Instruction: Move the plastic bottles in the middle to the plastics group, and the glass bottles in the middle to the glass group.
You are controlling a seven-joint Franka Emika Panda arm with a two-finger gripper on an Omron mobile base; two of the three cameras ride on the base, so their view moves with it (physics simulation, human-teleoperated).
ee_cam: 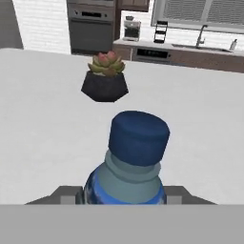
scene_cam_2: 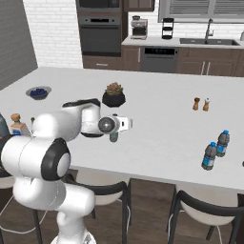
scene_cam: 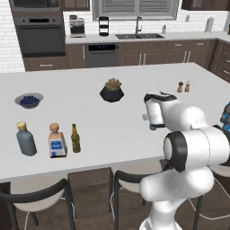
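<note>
A smooth, matt white surface is presented by the island counter (scene_cam: 90, 85). A clear, blue-tinted plastic body with a matt dark blue cap is seen on the water bottle (ee_cam: 136, 157) in the hand view. The same tinted plastic is shown by the two water bottles (scene_cam_2: 215, 148) at the right. Dark olive glass is shown by the slim bottle (scene_cam: 75, 139); grey glass with a gold cap by the stout bottle (scene_cam: 26, 139); clear glass with a tan, cork-like stopper by the squarish bottle (scene_cam: 57, 141). The faceted planter (scene_cam: 111, 94) looks matt black. The arm's shell (scene_cam: 197, 148) is glossy white plastic. The cabinets (scene_cam: 148, 53) are finished in dark brown wood, and the faucet (scene_cam: 138, 23) in dark metal.
</note>
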